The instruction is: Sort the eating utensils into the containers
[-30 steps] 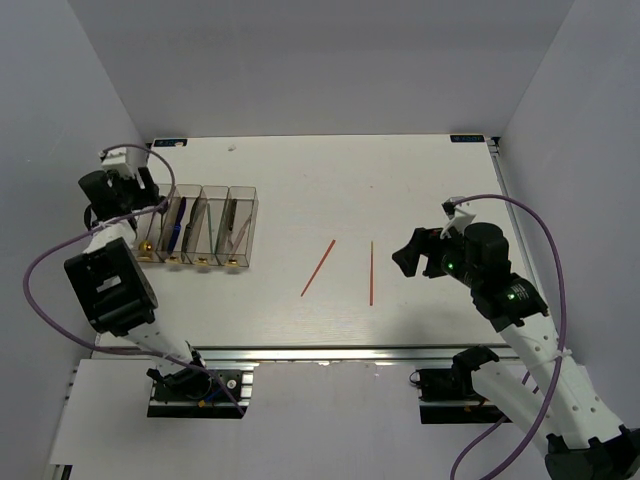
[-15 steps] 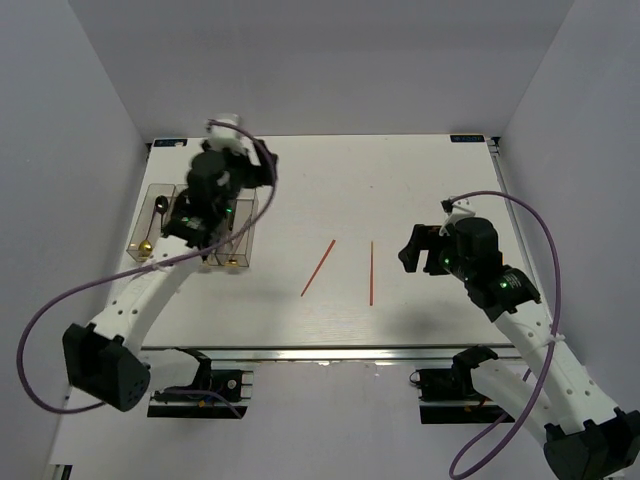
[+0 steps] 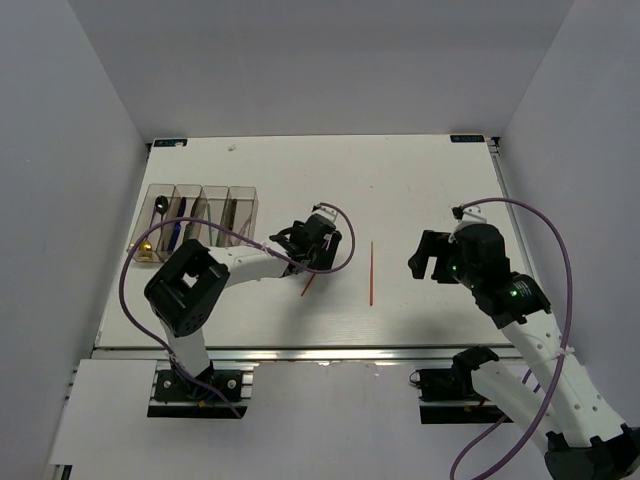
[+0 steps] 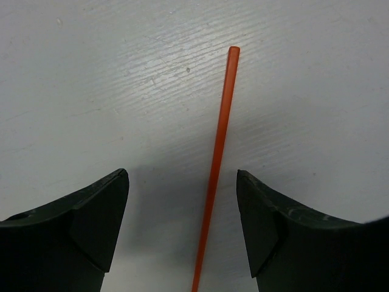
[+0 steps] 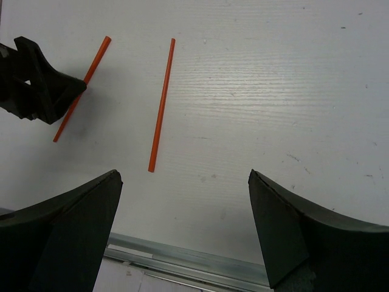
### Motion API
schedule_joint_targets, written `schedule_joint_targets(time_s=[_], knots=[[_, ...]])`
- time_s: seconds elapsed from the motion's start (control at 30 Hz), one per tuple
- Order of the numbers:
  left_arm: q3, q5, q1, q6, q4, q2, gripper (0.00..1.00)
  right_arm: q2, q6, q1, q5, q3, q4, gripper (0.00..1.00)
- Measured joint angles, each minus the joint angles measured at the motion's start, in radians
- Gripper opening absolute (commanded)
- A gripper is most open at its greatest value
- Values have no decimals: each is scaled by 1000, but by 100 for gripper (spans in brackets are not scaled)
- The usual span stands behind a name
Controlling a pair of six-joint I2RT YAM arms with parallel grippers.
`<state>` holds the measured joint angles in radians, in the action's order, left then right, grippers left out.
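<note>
Left gripper [image 4: 182,201] is now hovering over the slanted orange-red chopstick [image 4: 219,158] near the centre of the table [image 3: 420,170]; a second ago it was over the bins [image 3: 228,187] at 9 o'clock. Jaws are standing spread, one on each side of the stick, not touching it. The stick is lying flat. Reading this as drop-off done and the next pick lining up. Second chopstick [image 3: 371,272] is lying just to 3 o'clock of the first, apart from it. Right gripper [image 3: 425,255] is hanging at 3 o'clock, barely shifting, jaws spread wide, gripping nothing. The bins are already holding spoons and a blue knife [image 3: 178,230], so these two chopsticks look like all that's left out.
</note>
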<state>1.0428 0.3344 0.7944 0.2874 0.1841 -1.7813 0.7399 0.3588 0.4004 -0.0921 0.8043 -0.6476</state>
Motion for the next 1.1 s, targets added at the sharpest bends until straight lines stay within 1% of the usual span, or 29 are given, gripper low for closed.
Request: schedule_joint_targets(time_s=[0.27, 0.33, 0.37, 0.4, 0.47, 0.5, 0.53, 0.6, 0.63, 0.8, 0.9, 1.0, 1.1], knots=[[3, -26, 19, 21, -22, -51, 71, -10, 4, 0, -6, 0, -13, 89], [20, -32, 24, 28, -26, -68, 64, -7, 5, 0, -6, 0, -13, 89], [32, -31, 28, 29, -26, -78, 60, -5, 5, 0, -6, 0, -13, 89], [42, -32, 32, 29, -27, -88, 47, -5, 5, 0, -6, 0, -13, 89], [65, -34, 43, 34, -24, -106, 40, -5, 5, 0, -6, 0, -12, 89], [71, -35, 47, 34, -27, -111, 34, -5, 5, 0, -6, 0, -12, 89], [72, -35, 49, 37, -31, -114, 19, -5, 5, 0, -6, 0, -12, 89], [72, -43, 53, 44, -32, -114, 10, -5, 5, 0, -6, 0, -12, 89], [72, -46, 55, 43, -32, -114, 0, -5, 5, 0, -6, 0, -12, 89], [72, -50, 56, 43, -26, -108, 0, -5, 5, 0, -6, 5, -12, 89], [70, -31, 53, 28, 31, -80, 0, -6, 5, 0, -6, 9, -12, 89], [72, -24, 35, -2, 95, -9, 0, -6, 5, 0, -6, 9, -11, 89], [109, -20, -24, -47, 159, 94, 0, -5, 5, 0, -6, 9, -10, 89]])
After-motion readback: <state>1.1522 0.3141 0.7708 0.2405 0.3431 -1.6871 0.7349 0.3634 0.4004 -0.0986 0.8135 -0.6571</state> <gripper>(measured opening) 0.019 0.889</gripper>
